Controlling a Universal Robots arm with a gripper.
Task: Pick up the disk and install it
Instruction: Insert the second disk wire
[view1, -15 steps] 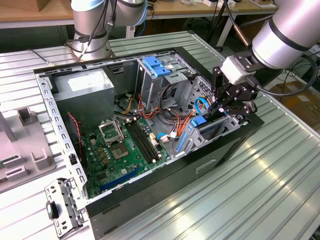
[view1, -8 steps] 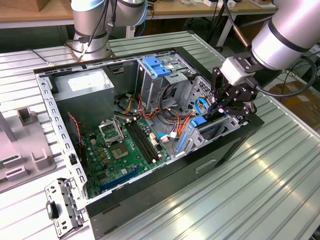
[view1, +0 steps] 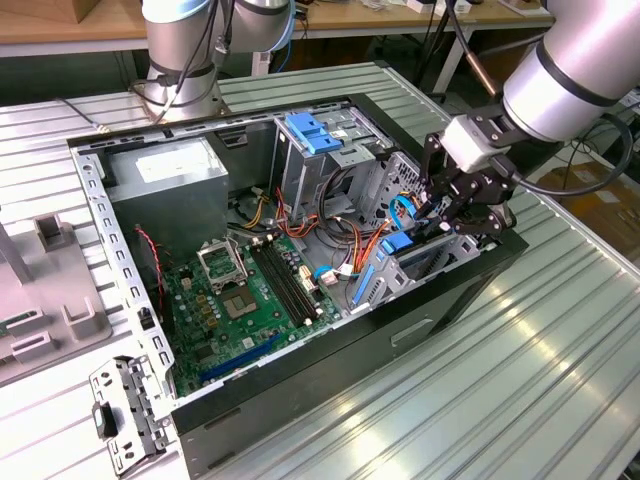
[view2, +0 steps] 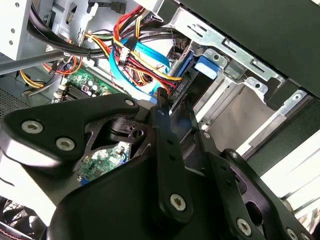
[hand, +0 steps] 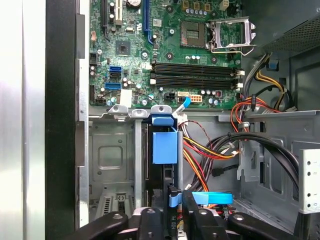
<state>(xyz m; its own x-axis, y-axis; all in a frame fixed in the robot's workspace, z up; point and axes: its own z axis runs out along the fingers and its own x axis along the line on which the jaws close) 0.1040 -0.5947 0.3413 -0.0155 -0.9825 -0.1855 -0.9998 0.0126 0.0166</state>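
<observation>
The disk (hand: 165, 148) stands on edge in a slot of the metal drive cage (hand: 112, 156) at the case's front end, its blue carrier rail facing the first wrist camera. My gripper (hand: 173, 221) sits over the disk's near edge with a black finger (hand: 152, 220) on each side, slightly open. In the exterior view my gripper (view1: 457, 213) hangs over the drive cage (view1: 437, 268) at the case's right end, where a blue rail end of the disk (view1: 398, 243) pokes out. In the second wrist view my gripper (view2: 160, 111) points into the cage.
Bundled red, yellow and orange cables (hand: 210, 150) run right beside the slot. The green motherboard (view1: 240, 300) covers the case floor, with a grey power supply (view1: 170, 175) behind. A light-blue bracket (view1: 312, 132) tops another cage. A loose metal panel (view1: 125, 410) lies outside the case.
</observation>
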